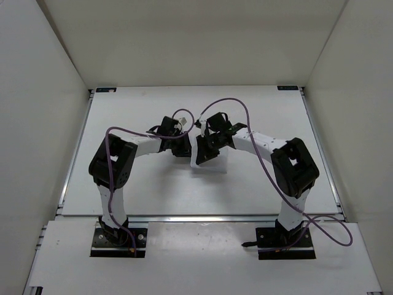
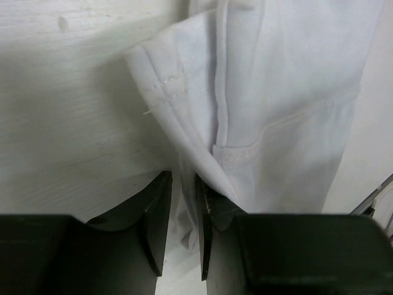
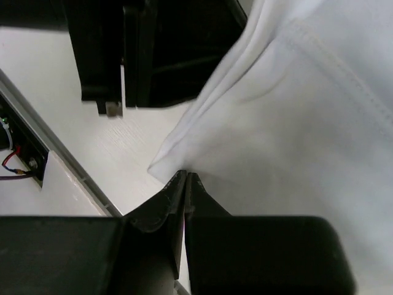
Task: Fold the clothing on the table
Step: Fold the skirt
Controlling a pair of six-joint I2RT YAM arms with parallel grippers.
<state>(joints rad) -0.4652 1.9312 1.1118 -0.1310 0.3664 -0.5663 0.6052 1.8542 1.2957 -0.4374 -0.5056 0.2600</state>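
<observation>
Over table (image 1: 153, 190) centre | clothing (image 1: 206, 161) hangs upright, held from one side | left gripper (image 2: 183, 184) partly open around fold | right gripper (image 3: 185, 178) pinches edge

- white thin clothing (image 1: 209, 161), bunched into soft hanging folds, hemmed edges showing, at mid-table
- flat matte white table (image 1: 153, 190), metal-railed edges, underneath

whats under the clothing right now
White table shows around the clothing and past its edge in both wrist views. Whatever lies beneath its folds is hidden by the fabric itself.
</observation>
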